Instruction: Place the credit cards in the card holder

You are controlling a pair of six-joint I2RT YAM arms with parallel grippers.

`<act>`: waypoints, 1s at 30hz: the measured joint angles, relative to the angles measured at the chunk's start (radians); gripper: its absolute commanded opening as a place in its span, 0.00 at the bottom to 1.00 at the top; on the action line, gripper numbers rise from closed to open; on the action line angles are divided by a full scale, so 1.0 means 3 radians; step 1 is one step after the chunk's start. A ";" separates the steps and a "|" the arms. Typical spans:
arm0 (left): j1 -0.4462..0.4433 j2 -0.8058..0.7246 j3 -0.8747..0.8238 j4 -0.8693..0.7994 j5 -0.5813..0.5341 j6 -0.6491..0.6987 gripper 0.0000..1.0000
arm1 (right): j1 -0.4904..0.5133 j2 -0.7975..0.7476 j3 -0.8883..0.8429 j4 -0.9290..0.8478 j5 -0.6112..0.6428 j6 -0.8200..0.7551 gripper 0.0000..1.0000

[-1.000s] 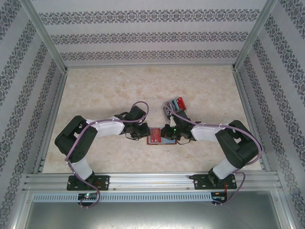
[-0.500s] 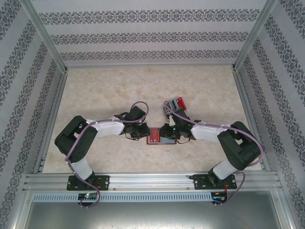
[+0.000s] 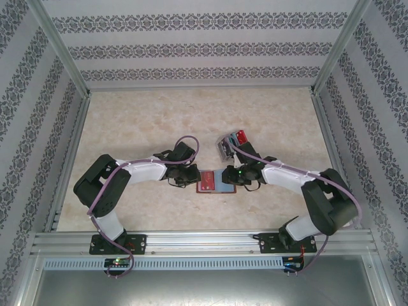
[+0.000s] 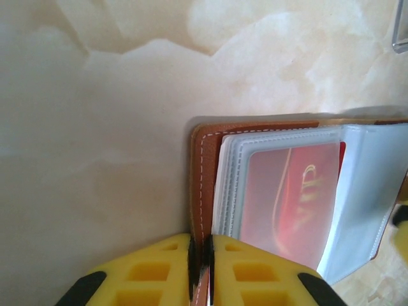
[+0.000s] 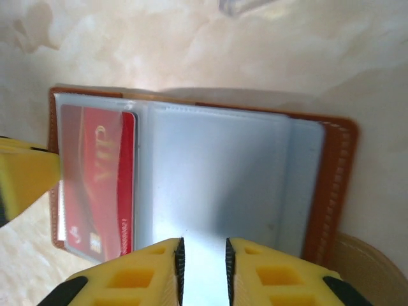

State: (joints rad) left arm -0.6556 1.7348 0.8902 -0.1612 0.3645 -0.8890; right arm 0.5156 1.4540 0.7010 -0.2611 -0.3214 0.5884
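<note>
Clamping the left gripper (image 4: pixel 201 268) tight on the leather edge of the card holder (image 4: pixel 199 166), pinning it open on the marble-look surface (image 4: pixel 95 127). Poising the right gripper (image 5: pixel 204 271), nearly closed, around a clear sleeve (image 5: pixel 217 172) (actually gripping? can't tell). Guessing at floppy, slick sleeves and light, stiff cards, so favouring the leather edge for holding. Showing one red card (image 4: pixel 293 191) pocketed, more credit cards (image 3: pixel 239 136) waiting in the tray (image 3: pixel 221 148) nearby, patterned walls (image 3: pixel 204 48) boxing everything in.

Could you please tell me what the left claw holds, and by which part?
The left claw pinches the card holder by its leather cover's edge.
</note>
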 measured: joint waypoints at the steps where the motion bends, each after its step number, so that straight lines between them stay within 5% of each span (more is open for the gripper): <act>1: 0.0000 0.0000 0.0001 -0.0001 -0.0003 0.0006 0.24 | -0.0036 -0.0075 0.0058 -0.0100 0.0038 -0.0057 0.32; 9: 0.0001 -0.0114 0.0153 -0.0277 -0.0217 0.0099 0.38 | -0.0631 -0.0351 0.0894 -0.0660 0.0661 -0.0669 0.42; 14: 0.0033 -0.0128 0.0516 -0.0388 -0.0294 0.0161 0.39 | -0.0877 0.0078 0.1522 -0.0889 0.0668 -0.1030 0.35; 20: 0.0177 0.0156 0.1005 -0.0295 -0.0243 0.0136 0.41 | -0.0641 0.0591 0.1821 -0.1017 0.0500 -0.1151 0.32; 30: 0.0299 0.0563 0.1227 -0.0111 -0.0029 -0.0046 0.41 | -0.0290 0.1334 0.2350 -0.1233 0.0904 -0.1217 0.33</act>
State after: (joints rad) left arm -0.5659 1.9038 1.2583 -0.1944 0.3557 -0.9028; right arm 0.4286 1.8542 1.4059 -0.6312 -0.0502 0.2234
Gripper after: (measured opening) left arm 0.406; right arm 0.326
